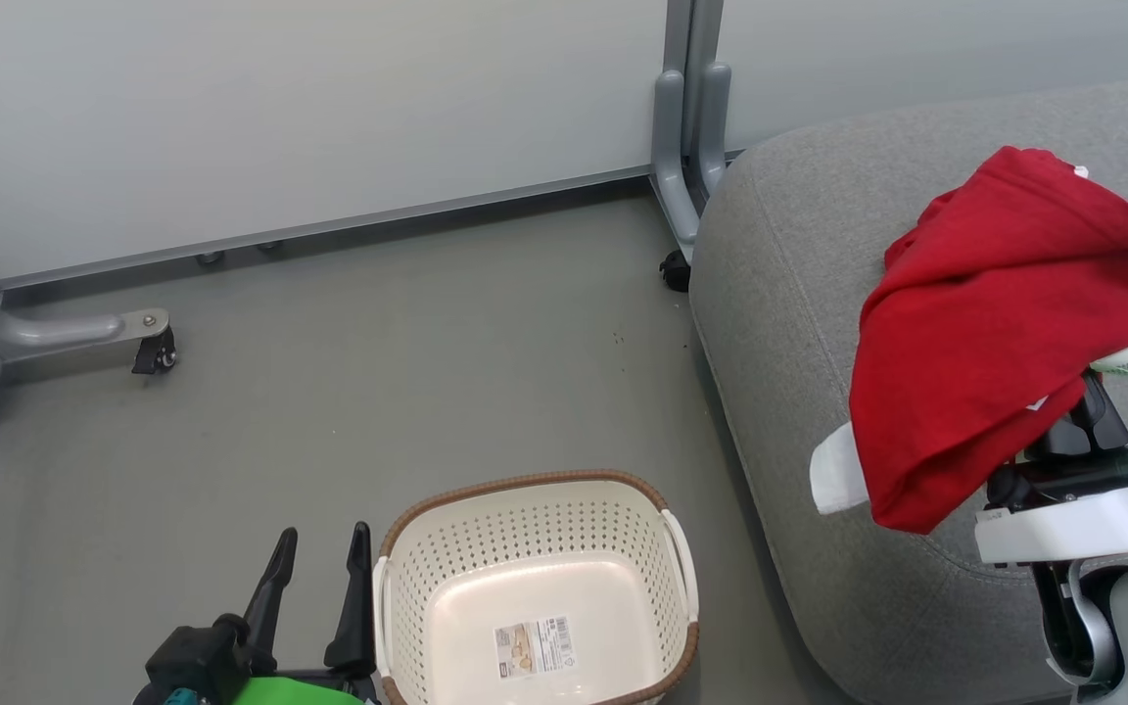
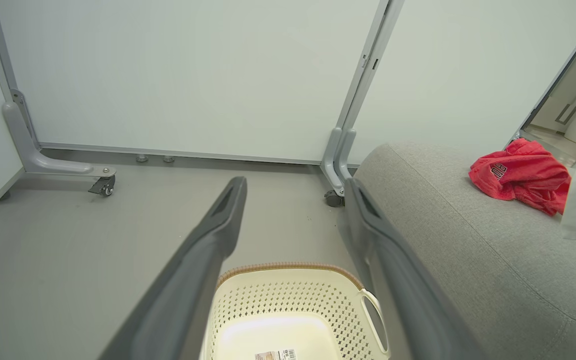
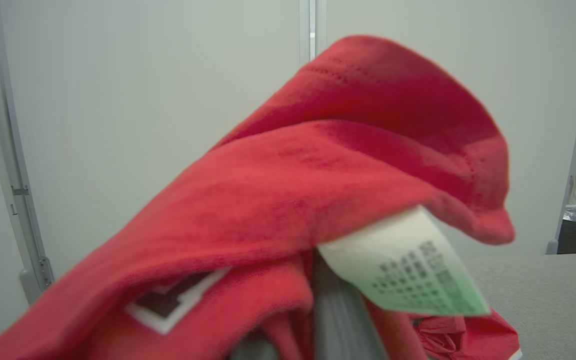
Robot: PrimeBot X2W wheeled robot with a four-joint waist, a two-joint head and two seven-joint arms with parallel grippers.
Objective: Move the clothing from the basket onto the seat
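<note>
- Left gripper (image 1: 322, 539): nearest item, low beside the basket. The jaws are spread wide and hold nothing.
- Basket (image 1: 525, 482): cream, perforated, brown woven-look rim, standing on the floor (image 1: 329, 372) near the seat. It holds nothing but a sticker (image 1: 533, 646) on its bottom.
- Right gripper (image 1: 1085, 416): jaws pinched shut on a fold of the garment, with the fingertips buried in cloth.
- Garment (image 1: 995, 333): raised over the front part of the seat, draped across the fingers and hanging down on the basket side. Whether its hem touches the cushion cannot be told.
  - Handling, as judged: light, limp and shapeless, so it will sag and swing from any pinch. It is neither fragile nor slippery, but a single thin layer could slide free. Best taken by a bunched fold of several layers near the middle, clear of the loose care label (image 3: 408, 265).
  - Appearance: bright red knit with a white panel (image 1: 836, 470) at the lower edge and a white-edged dark marking (image 3: 168, 305) underneath.
- Seat (image 1: 799, 294): large grey woven cushion with a rounded corner and a stitched seam.
- Second garment (image 3: 468, 335): red and crumpled, lying on the seat beyond the held one.
- Partition panels (image 1: 329, 117): pale, on castored feet, farthest back.
</note>
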